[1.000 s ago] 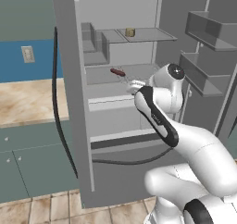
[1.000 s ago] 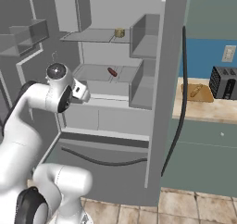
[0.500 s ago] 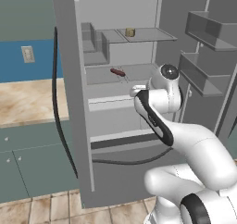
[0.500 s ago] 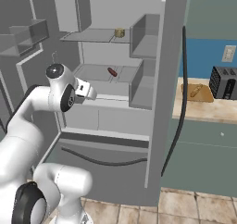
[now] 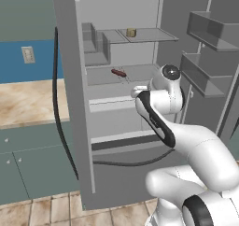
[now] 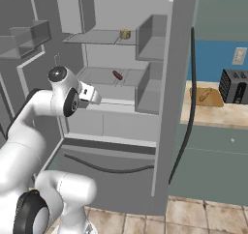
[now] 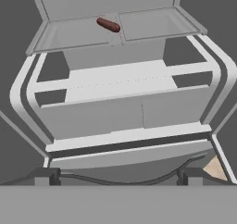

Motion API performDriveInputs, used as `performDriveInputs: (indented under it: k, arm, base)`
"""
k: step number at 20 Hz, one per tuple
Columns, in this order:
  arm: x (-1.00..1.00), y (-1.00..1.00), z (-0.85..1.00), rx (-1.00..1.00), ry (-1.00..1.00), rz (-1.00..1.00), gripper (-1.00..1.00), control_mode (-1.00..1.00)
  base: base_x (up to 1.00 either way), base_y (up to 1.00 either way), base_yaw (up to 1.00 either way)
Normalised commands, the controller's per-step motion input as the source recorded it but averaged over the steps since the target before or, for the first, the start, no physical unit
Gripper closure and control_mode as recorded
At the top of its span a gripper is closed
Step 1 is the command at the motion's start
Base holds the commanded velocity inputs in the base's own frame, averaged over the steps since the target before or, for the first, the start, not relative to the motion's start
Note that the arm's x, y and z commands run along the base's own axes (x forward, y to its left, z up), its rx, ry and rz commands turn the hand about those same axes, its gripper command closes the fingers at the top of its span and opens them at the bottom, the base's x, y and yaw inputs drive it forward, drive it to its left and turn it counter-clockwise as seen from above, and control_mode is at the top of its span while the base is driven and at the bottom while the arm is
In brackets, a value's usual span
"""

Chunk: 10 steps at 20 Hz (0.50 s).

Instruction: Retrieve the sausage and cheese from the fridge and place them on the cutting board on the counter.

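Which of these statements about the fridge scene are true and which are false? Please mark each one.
1. The sausage lies on a middle shelf of the fridge. True.
2. The cheese sits on the shelf above the sausage. True.
3. The pincer holds the sausage. False: it is in front of the shelves, apart from the sausage, which lies on its shelf.
4. The fridge doors are closed. False: they stand open and the shelves show.
5. The cutting board lies on the counter beside a toaster. True.
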Motion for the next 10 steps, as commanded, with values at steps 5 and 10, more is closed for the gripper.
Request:
performDriveInputs:
  k: [5, 10]
  arm:
    - [0.0, 0.0, 0.0, 0.0, 0.0, 0.0, -1.0, -1.0]
    - [0.0, 0.0, 0.0, 0.0, 0.0, 0.0, -1.0, -1.0]
  base:
    - [0.0, 0.0, 0.0]
    - [0.0, 0.0, 0.0]
